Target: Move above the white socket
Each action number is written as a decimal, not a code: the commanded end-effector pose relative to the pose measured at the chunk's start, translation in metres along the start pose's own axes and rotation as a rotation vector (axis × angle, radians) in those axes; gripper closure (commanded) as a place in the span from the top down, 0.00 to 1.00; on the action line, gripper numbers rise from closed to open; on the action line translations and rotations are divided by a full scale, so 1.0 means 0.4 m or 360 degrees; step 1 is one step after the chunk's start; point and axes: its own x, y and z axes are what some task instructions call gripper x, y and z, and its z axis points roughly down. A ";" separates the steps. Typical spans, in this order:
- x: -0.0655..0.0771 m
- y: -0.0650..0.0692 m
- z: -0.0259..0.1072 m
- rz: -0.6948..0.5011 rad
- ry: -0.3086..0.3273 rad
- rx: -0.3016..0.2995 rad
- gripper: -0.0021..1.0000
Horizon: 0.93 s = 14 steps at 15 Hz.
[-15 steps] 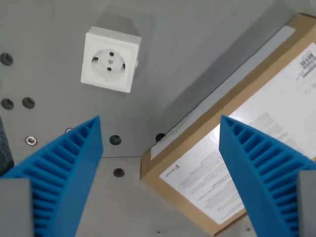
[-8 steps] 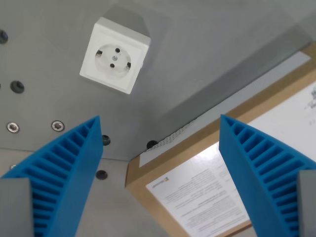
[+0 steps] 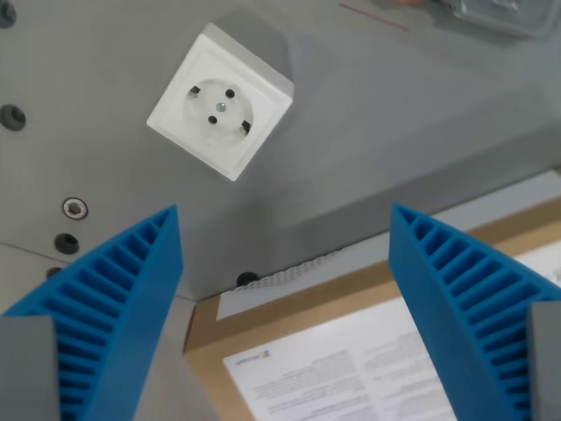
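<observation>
The white socket is a square wall-type block with a round recess, lying on the grey table at the upper left of the wrist view, turned about 30 degrees. My gripper is open; its two blue ribbed fingers rise from the bottom corners with nothing between them. The socket lies ahead of the fingers and closer to the left one, apart from both.
A brown cardboard box with a white printed label fills the lower middle and right, under the fingers. Bolt holes and screws dot the grey plate at the left. A grey object shows at the top right edge.
The camera has moved and rotated: the socket has shifted slightly right and up in view and appears more turned, and the box has slid lower and toward the left.
</observation>
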 end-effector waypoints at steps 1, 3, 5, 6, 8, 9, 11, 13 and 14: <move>-0.007 -0.010 0.028 -0.0604 0.0166 -0.0038 1.00; -0.004 -0.015 0.048 -0.0710 0.0170 -0.0041 1.00; -0.002 -0.020 0.068 -0.0816 0.0179 -0.0045 1.00; 0.000 -0.024 0.079 -0.0869 0.0181 -0.0047 1.00; 0.003 -0.030 0.099 -0.0976 0.0182 -0.0050 1.00; 0.005 -0.034 0.111 -0.1029 0.0180 -0.0052 1.00; 0.008 -0.040 0.131 -0.1114 0.0184 -0.0054 1.00; 0.012 -0.046 0.151 -0.1188 0.0190 -0.0059 1.00; 0.014 -0.048 0.159 -0.1210 0.0192 -0.0062 1.00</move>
